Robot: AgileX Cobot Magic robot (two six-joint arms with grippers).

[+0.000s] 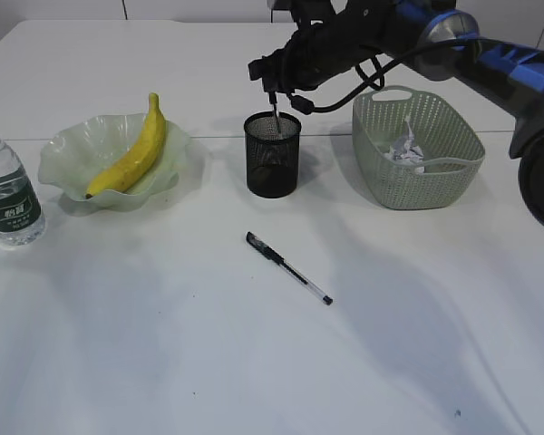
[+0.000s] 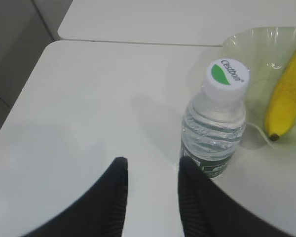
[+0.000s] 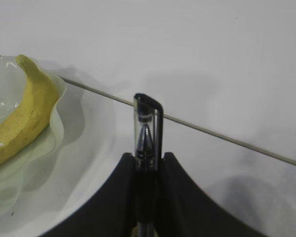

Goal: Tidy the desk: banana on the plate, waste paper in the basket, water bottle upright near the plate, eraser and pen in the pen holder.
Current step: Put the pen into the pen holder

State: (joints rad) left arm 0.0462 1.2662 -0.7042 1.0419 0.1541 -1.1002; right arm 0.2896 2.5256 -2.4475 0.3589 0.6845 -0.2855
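Now right gripper (image 3: 148,170) pinching a pen (image 3: 148,128) between its fingers, over the black pen holder (image 1: 273,154). Left gripper (image 2: 150,195) spread, empty, beside the upright water bottle (image 2: 214,128). Second pen (image 1: 288,267) flat on table (image 1: 163,344); banana (image 1: 131,154) on plate (image 1: 63,168), paper (image 1: 406,149) in basket (image 1: 417,186).

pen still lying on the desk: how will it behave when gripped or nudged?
The pen lies flat on the table, and its slim round barrel would probably roll if nudged sideways. It looks like rigid clear plastic, so likely stiff and light. The smooth barrel may slip or pivot in a pinch; the dark grip section near the tip looks safer.
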